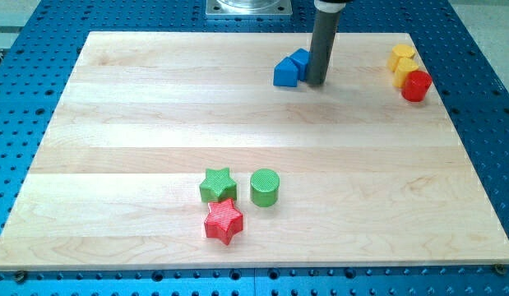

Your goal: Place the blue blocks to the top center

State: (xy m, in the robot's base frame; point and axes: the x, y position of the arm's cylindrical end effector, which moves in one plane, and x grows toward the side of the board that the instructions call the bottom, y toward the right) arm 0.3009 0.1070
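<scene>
Two blue blocks sit together near the top center of the wooden board (139,123). The front blue block (284,73) is chunky with a peaked top. The second blue block (300,61) lies just behind it to the right, partly hidden by the rod. My tip (315,82) rests on the board right beside them, on their right side, touching or nearly touching the second blue block.
A green star (217,184), a green cylinder (265,187) and a red star (224,221) cluster at the lower middle. Two yellow blocks (402,62) and a red cylinder (417,85) sit at the top right. A metal mount (248,8) is above the board.
</scene>
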